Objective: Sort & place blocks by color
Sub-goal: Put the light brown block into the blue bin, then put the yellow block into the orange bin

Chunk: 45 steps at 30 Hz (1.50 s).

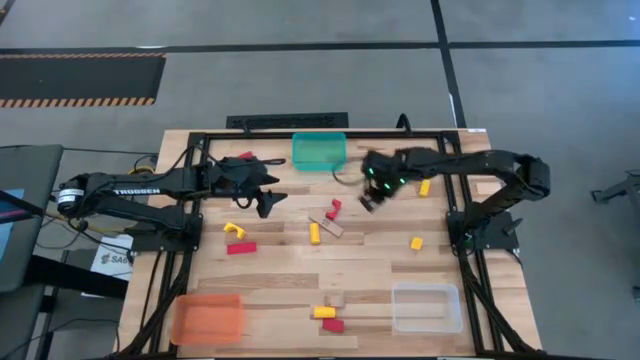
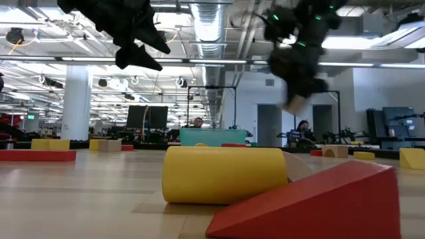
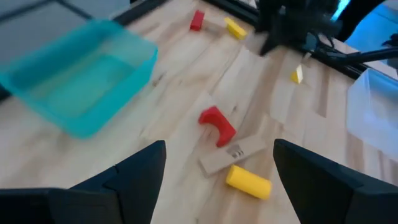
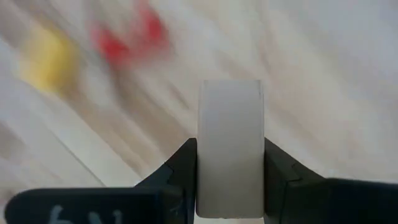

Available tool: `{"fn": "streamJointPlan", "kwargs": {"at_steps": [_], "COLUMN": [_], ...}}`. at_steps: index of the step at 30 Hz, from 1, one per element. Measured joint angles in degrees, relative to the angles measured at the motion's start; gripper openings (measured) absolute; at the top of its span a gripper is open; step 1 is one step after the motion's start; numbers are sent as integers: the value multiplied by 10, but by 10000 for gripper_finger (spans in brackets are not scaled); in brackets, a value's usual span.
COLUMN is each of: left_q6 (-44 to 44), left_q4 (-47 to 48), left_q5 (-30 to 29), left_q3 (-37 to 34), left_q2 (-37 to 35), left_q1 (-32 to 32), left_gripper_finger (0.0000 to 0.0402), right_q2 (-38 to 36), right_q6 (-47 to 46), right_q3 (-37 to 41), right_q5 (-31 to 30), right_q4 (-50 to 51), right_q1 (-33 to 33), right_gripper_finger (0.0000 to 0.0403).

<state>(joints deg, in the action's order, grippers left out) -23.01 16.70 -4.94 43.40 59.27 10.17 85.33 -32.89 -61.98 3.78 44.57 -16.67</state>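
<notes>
Two grippers: both were above the table, only the right one was at work.
Right gripper (image 4: 230, 186): its two fingers were closed against the sides of a pale tan block (image 4: 230, 149), which stood upright between them and filled the gap.
Block position: in the low view the pale block (image 2: 294, 103) hung under the raised gripper, clear of the table (image 1: 370, 275).
Step in hand: I judge that the pick was finished and the carry was beginning.
Next move: the block should go to the bin for plain wood; which bin this is, I cannot tell.
Left gripper (image 3: 217, 180): its fingers stood wide apart and held nothing; just ahead of them lay a yellow cylinder (image 3: 248, 182), a tan bar (image 3: 231, 155) and a red arch (image 3: 217, 124).
Farther from it: the teal bin (image 3: 81, 81).
Right arm pose: reached across toward the table's middle, wrist bent down.
</notes>
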Motion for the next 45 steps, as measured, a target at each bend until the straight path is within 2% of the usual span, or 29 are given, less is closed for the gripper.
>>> {"fn": "streamJointPlan", "kwargs": {"at_steps": [4, 8, 14, 18, 20, 23, 27, 32, 37, 39, 42, 45], "left_q6": [-47, -89, -141, -149, -151, -152, -149, -142, -104, -102, -90, -90], "left_q4": [44, 85, 111, 118, 126, 138, 154, 161, 170, 190, 245, 319], "left_q5": [-3, -4, 18, 13, 0, 0, 4, 30, 51, 80, 134, 146], "left_q3": [-1, -5, -5, -5, -5, -5, -5, -5, -5, -5, -5, -5], "left_q2": [0, 0, 0, 0, 0, 0, 0, 0, 0, 0, 0, 0], "left_q1": [0, 0, -5, -14, -19, -25, -34, -38, -38, -39, -51, -68], "left_gripper_finger": [284, 284, 284, 284, 284, 284, 283, 283, 283, 283, 283, 283], "right_q2": [50, 145, 278, 339, 363, 384, 388, 368, 316, 291, 253, 221], "right_q6": [53, 96, 162, 166, 171, 182, 185, 186, 198, 209, 235, 244], "right_q3": [-75, -156, -294, -371, -400, -430, -441, -441, -442, -442, -436, -410], "right_q5": [-5, -5, 19, 25, 23, 22, 24, 24, 26, 26, 22, 22], "right_q4": [-153, -236, -206, -141, -104, -74, -57, -40, 15, 53, 114, 154], "right_q1": [-35, -82, -114, -123, -128, -134, -138, -142, -137, -127, -110, -94], "right_gripper_finger": [120, 120, 120, 123, 153, 226, 303, 349, 354, 349, 339, 330]}}
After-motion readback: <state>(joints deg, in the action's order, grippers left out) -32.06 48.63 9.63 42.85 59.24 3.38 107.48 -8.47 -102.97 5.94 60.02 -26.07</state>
